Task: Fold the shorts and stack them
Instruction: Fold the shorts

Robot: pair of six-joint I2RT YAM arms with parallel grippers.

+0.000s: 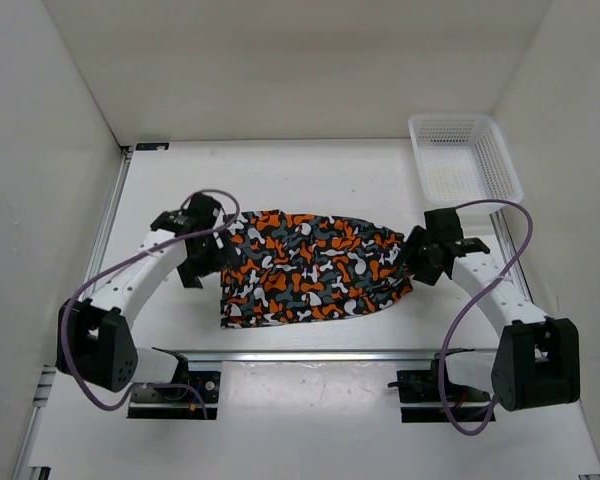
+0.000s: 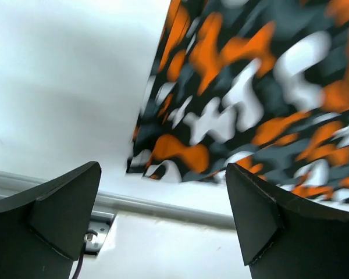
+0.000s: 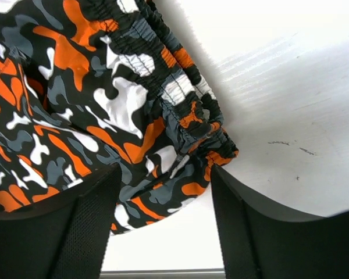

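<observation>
Your soft, blotchy shorts [image 1: 310,268] lie flat on the smooth white table [image 1: 310,180], elastic waistband [image 3: 180,99] puckered; left fingers [image 2: 58,226] spread, gripping nothing, right fingers partly open, closing on the waistband.

Readable txt: none, in any view.
shorts [image 1: 310,268]: camo blotches only (no letters or nos. in the print).
</observation>
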